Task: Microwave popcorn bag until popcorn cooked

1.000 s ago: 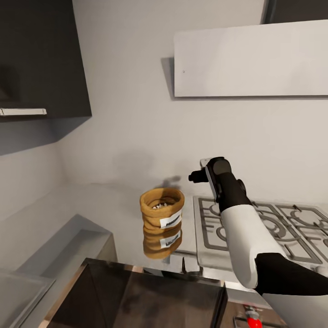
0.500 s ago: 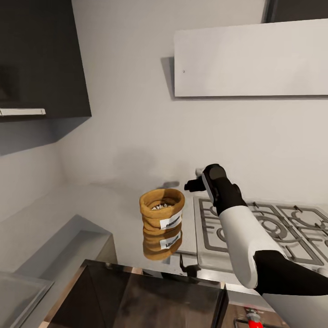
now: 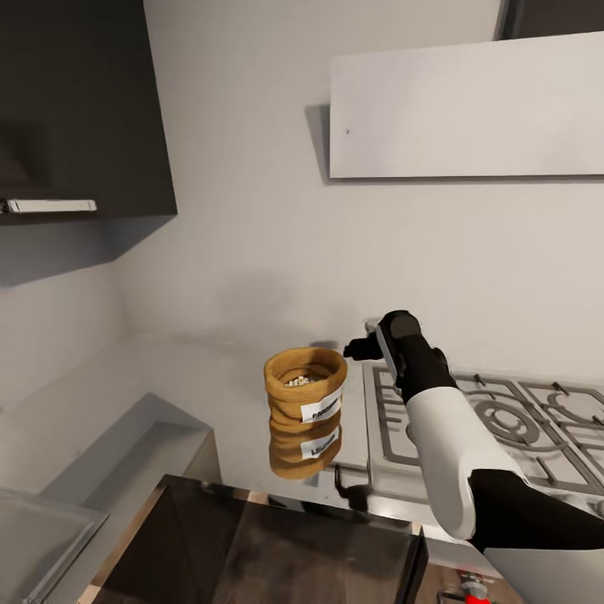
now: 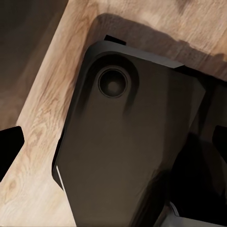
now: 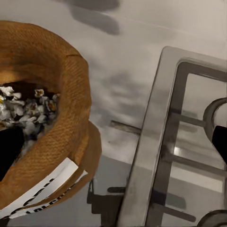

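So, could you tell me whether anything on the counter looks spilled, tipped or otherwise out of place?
Nothing stands out. The popcorn bag stands upright on the glossy countertop beside the gas hob, with the popcorn inside and none seen spilled. The right tool hovers near the bag's rim, not gripping it.
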`<state>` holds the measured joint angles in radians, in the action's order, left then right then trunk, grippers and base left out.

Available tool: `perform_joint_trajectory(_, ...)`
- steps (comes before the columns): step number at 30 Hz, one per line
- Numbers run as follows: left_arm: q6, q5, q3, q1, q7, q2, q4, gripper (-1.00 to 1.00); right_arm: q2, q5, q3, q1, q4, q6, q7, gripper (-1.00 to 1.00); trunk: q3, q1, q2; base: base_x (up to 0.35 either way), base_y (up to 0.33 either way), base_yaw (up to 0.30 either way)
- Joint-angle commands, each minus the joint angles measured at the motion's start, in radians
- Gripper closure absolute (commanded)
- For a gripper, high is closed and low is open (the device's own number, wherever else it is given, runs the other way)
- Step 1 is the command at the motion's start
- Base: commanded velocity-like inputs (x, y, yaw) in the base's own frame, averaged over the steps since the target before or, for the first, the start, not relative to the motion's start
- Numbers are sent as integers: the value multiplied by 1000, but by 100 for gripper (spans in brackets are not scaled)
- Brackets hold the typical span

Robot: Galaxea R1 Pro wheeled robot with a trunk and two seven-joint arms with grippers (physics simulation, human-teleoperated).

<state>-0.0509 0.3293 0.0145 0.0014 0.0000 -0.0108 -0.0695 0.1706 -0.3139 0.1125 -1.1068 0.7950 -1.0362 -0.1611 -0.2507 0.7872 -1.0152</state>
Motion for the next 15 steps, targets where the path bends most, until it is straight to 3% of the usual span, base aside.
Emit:
perform_joint_trajectory(1, -1, 4, 1, 0, 0, 0, -1, -100, 1, -10, 6, -1, 1, -3, -7, -100, -1, 0, -1, 0, 0, 270)
perform_joint_trajectory(6, -1, 3, 0, 0, 0, 0, -1, -100, 0, -11, 4, -1, 75, -11, -5, -100, -1, 0, -1, 0, 0, 250)
perform_joint_trajectory(11, -1, -2, -1, 0, 1, 1, -1, -100, -1, -17, 0, -1, 152, -11, -1, -100, -1, 0, -1, 0, -26, 39)
perform_joint_trajectory(15, -2, 1, -1, 0, 2, 0, -1, -100, -3, -19, -2, -1, 160, -11, 18, -100, -1, 0, -1, 0, -234, 2)
